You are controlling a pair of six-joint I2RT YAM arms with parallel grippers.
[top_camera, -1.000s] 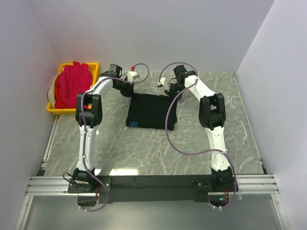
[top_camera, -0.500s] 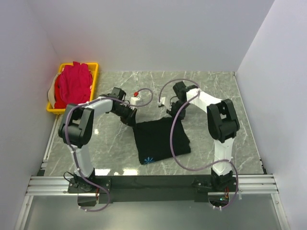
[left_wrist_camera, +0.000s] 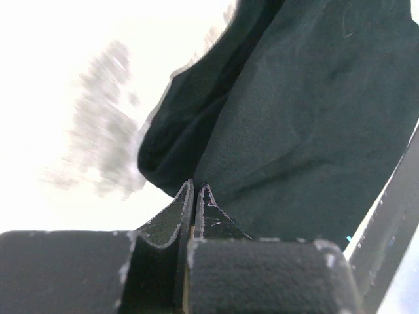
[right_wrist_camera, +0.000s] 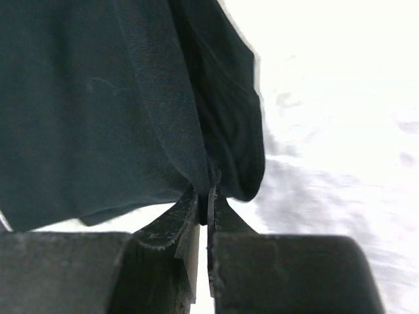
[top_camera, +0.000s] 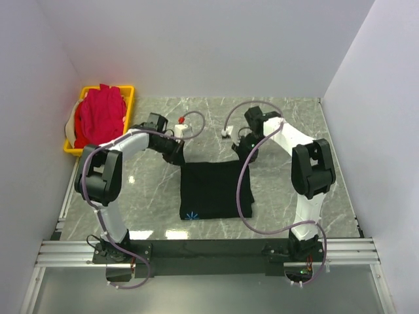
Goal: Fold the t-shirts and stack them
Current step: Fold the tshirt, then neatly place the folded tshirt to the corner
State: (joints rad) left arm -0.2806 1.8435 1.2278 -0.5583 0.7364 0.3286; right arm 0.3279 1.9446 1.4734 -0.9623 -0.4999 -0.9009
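Black t-shirt [top_camera: 209, 193], folded to a neat dark rectangle, lies on the marble table [top_camera: 314, 170] with its far edge caught at both corners. The left pincer [top_camera: 179, 159] is clamped tight on the far-left corner and the right pincer [top_camera: 244, 156] is nipped shut on the far-right one. From those two grips the cloth spreads flat towards the arm bases. A small blue emblem [top_camera: 190, 214] shows at the near-left corner. Both wrist views show dark fabric bunched between closed fingertips and fanning out ahead of them, with pale tabletop off to the outer side of each.

The step appears to be squaring and setting down the folded shirt. It will likely go best if the two arms travel as a pair, level and at one pace, so the edge between the pincers neither sags nor twists. Neither grip should loosen until the cloth under it rests fully on the table, and a straight upward lift afterwards would spare the fold. The right arm's cable [top_camera: 239, 196] hangs across the shirt just behind the right pincer and could drag the edge askew.

Pink t-shirts [top_camera: 98, 121] wait heaped in the yellow crate [top_camera: 128, 89], well beyond the left pincer's outer side.
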